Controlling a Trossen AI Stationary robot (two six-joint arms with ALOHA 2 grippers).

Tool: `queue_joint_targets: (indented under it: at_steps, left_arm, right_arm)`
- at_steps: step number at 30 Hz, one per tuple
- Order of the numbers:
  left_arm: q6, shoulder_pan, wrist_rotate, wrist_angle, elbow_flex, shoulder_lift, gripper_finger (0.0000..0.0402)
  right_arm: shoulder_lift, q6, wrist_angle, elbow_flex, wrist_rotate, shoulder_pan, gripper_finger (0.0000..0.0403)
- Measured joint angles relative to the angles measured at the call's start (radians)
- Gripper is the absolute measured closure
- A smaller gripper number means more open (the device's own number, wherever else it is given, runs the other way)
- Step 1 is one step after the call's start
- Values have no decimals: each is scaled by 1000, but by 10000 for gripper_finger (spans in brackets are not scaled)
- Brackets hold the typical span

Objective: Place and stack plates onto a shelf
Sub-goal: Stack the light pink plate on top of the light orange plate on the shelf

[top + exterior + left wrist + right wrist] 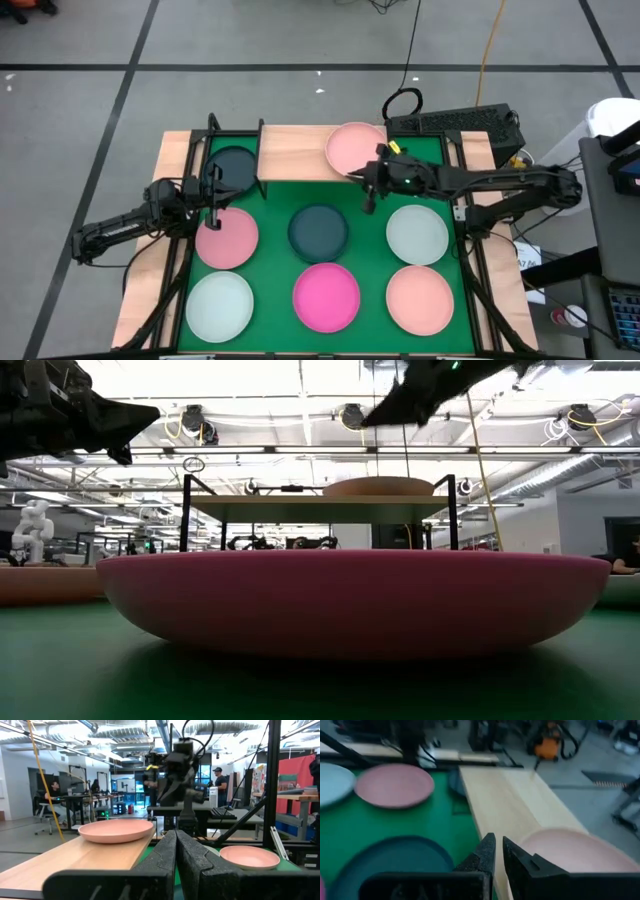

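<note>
The shelf (pixel 300 150) stands at the far edge of the green mat (pixel 370 250), and one pale pink plate (pixel 355 147) lies on its right end. A dark teal plate (pixel 232 168) sits beside the shelf's left end. Six more plates lie on the mat in front of the shelf — among them a magenta plate (pixel 326 297). The right gripper (pixel 368 190) hangs just in front of the pink plate, fingers nearly closed, empty. The left gripper (pixel 213 205) hovers near the shelf's left end — pinched together, holding nothing.
</note>
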Motion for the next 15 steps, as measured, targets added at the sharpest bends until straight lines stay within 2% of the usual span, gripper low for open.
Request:
queue_joint_targets:
  at_steps: [9, 15]
  left_arm:
    - [0, 0, 0, 0, 0, 0, 387]
    - [0, 0, 0, 0, 0, 0, 387]
  right_arm:
    - [-162, -85, 14, -75, 8, 135, 380]
    - [-312, -116, 171, -209, 56, 191, 380]
